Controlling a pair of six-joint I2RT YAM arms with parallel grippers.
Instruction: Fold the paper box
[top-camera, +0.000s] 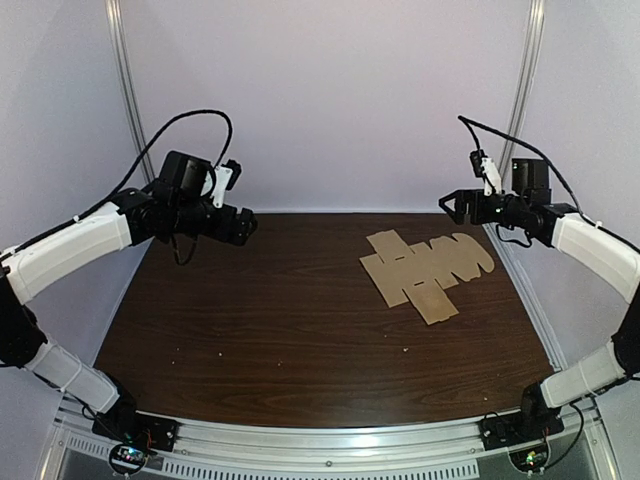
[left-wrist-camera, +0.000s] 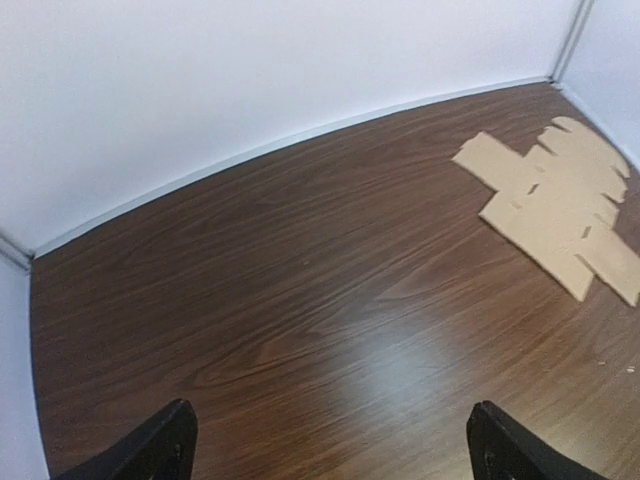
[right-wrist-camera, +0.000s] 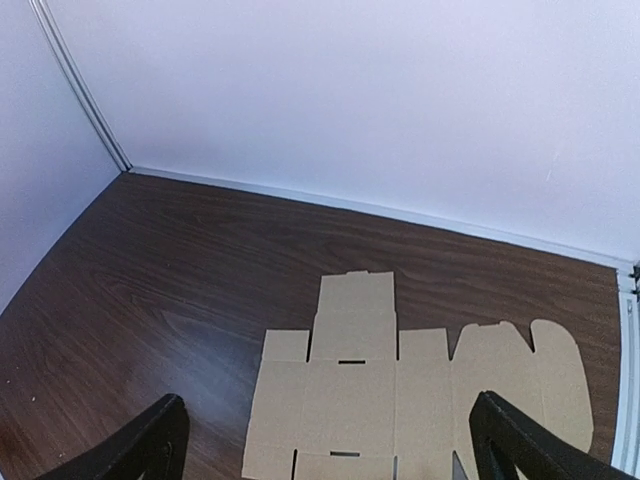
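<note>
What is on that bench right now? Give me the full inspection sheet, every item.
Surface: dark wood-grain table, flat, no visible damage.
Job's things: cardboard box blank, unfolded, lying flat on the right far part of the table, untouched.
Clutter: a few tiny light specks on the wood; nothing else seen.
Grippers: left gripper and right gripper both open, empty, raised above the table, apart from the blank.
Cables: black cable looping over the left arm, another above the right arm; neither on the table.
Surroundings: plain white walls, metal rail at the near edge.
</note>
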